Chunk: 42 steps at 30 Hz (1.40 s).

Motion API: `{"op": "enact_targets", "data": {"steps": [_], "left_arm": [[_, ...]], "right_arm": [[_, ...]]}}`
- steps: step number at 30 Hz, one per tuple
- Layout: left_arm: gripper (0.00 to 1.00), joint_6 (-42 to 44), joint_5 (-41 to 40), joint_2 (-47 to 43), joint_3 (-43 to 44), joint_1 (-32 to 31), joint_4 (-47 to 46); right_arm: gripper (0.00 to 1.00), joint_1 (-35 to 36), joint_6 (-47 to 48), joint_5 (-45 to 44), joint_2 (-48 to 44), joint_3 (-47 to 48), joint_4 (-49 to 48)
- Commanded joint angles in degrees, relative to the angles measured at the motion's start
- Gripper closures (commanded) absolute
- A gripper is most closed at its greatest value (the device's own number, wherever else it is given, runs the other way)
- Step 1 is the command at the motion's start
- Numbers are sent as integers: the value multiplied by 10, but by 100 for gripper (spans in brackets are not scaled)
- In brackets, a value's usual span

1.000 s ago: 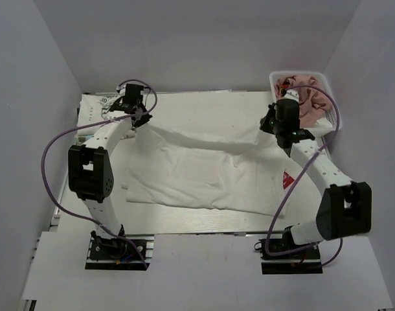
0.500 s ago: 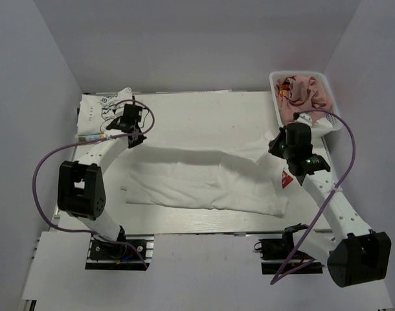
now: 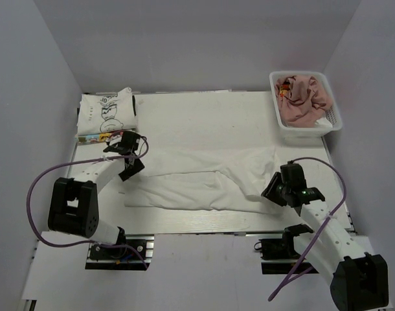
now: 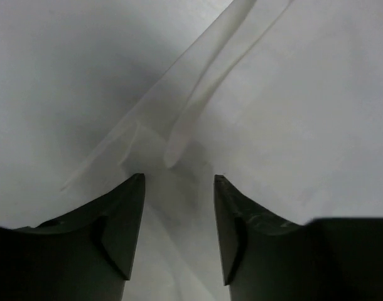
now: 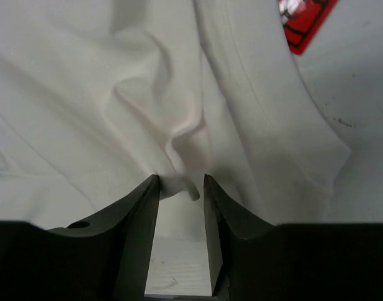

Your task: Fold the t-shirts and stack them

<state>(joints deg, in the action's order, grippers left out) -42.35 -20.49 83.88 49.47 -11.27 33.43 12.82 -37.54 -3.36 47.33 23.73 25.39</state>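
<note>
White tee (image 3: 197,186) lies flat, long axis running L-R.

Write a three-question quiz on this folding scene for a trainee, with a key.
1. True or false: the pink tee lies in the basket.
2. Where is the folded cartoon tee? A) at the far-left corner of the table; B) in the basket; C) draped over an arm.
3. Fill in: in the right wrist view, the patch on the table beside the white tee beyond the right pincer is coloured ____.
Key: 1 true; 2 A; 3 red.
</note>
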Motion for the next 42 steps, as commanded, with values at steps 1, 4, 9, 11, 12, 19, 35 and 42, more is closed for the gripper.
{"op": "enact_targets", "data": {"steps": [1,4,9,11,12,19,35,42], "left_arm": [[40,-58,-10,-49,-12,2,77],[0,-65,17,-85,-4,12,98],[0,-27,25,-86,70,0,67],[0,4,67,-67,93,0,24],[0,10,85,-59,93,0,11],[0,29,191,18,88,-17,-61],[0,11,106,148,52,-88,118],[0,-3,316,119,-25,-178,161]], "right_arm": [[57,-1,-18,11,-21,7,68],[42,-1,6,-25,-19,53,94],[10,1,66,-84,-5,140,63],[10,3,83,-69,8,161,15],[10,2,91,-60,14,162,4],[10,14,75,111,135,106,-139],[11,24,99,-14,616,372,-60],[12,32,186,-17,918,888,98]]}}
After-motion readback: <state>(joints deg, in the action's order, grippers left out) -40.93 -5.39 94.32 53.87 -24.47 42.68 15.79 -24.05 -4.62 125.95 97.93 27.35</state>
